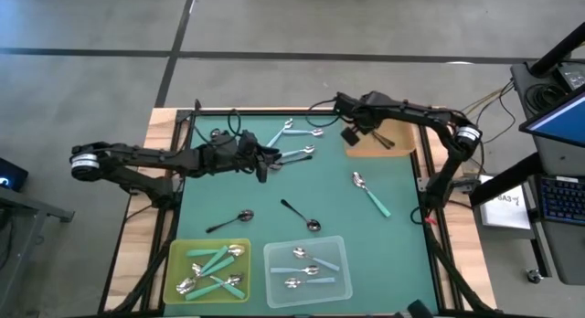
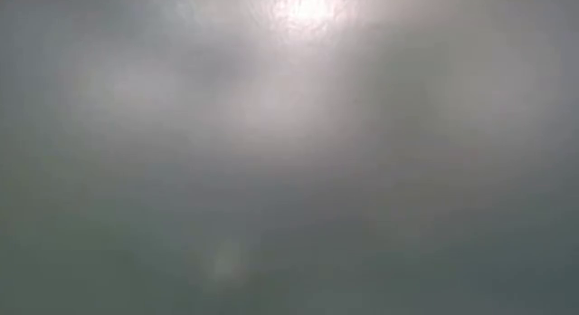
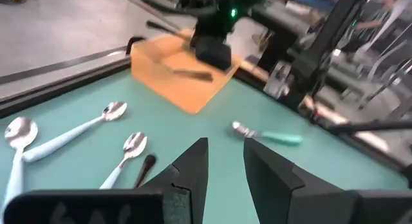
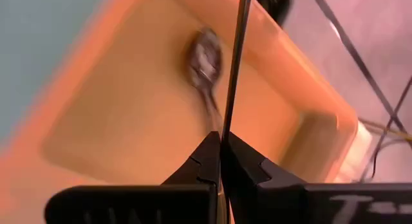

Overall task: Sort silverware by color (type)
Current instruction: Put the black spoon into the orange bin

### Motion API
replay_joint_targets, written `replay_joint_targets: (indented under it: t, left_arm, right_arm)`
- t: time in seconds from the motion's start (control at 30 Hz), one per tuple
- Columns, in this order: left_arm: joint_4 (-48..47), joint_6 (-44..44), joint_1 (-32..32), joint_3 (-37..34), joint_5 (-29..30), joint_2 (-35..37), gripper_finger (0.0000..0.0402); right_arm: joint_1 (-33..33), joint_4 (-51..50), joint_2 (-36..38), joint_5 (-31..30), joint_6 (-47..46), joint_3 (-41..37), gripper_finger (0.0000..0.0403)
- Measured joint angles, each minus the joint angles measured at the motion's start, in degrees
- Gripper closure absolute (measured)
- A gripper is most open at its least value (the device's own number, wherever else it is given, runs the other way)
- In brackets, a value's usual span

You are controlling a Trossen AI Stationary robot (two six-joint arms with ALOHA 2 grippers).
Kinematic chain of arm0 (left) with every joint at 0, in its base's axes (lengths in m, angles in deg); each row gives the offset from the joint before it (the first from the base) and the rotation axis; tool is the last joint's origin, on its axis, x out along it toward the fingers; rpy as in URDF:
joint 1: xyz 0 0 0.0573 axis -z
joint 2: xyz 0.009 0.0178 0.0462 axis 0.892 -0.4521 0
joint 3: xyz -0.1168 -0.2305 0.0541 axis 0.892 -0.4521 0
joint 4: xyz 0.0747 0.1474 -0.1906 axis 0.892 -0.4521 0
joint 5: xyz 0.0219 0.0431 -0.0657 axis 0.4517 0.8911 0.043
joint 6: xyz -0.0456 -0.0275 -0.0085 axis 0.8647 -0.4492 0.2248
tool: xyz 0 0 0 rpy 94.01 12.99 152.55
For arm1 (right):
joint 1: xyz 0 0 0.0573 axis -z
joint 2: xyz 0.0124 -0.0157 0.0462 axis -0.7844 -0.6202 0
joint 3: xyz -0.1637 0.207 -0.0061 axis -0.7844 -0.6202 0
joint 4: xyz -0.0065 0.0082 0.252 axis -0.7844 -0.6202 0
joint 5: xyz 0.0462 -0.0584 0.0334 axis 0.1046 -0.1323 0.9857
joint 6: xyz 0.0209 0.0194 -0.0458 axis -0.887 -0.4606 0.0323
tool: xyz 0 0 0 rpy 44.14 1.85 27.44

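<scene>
While the right gripper [image 4: 221,156] hangs over the orange tray [image 1: 402,150] at the far right of the table, its fingers are pinched tight on the thin black handle of a black spoon [image 4: 237,50]. One black spoon [image 4: 205,63] already lies inside that tray. To do this step well, the arm should come low over the tray's middle before it lets go, so the spoon lands flat inside and does not bounce over the wall.

Near the middle of the green mat [image 1: 402,254], the left gripper [image 3: 225,163] hovers over the light blue spoons [image 3: 71,130] with its fingers a little apart and nothing between them. It should line up with one handle only, since those spoons lie close together.

More spoons wait on the mat: a teal spoon [image 1: 370,194] to the right and two black spoons [image 1: 300,215] nearer the front. At the front, the yellow tray [image 1: 177,254] holds teal ones and the clear tray [image 1: 340,247] holds light blue ones.

Nothing can be made out in the low view; it is all grey haze. From above, the right gripper hides the spoon it holds, and that spoon's bowl cannot be seen at all.
</scene>
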Motion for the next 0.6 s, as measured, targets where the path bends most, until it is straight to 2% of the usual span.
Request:
replay_joint_targets:
  t: [0.2, 0.4, 0.6]
  left_arm:
    - [-12.43, -1.28, -0.19, 0.09, 0.29, 1.49, 0.0318]
    - [-27.52, -2.26, -1.42, 0.11, 6.02, 2.48, 0.0318]
    - [-36.23, -2.1, -4.09, 0.13, 10.13, 2.73, 0.0318]
  right_arm:
    - [2.54, -0.07, 0.0, 0.39, -0.02, -4.41, 0.0393]
    - [2.62, 0.01, 0.0, 0.38, -0.02, -5.91, 0.0373]
    - [2.62, 0.01, 0.0, 0.37, -0.06, -5.89, 0.0338]
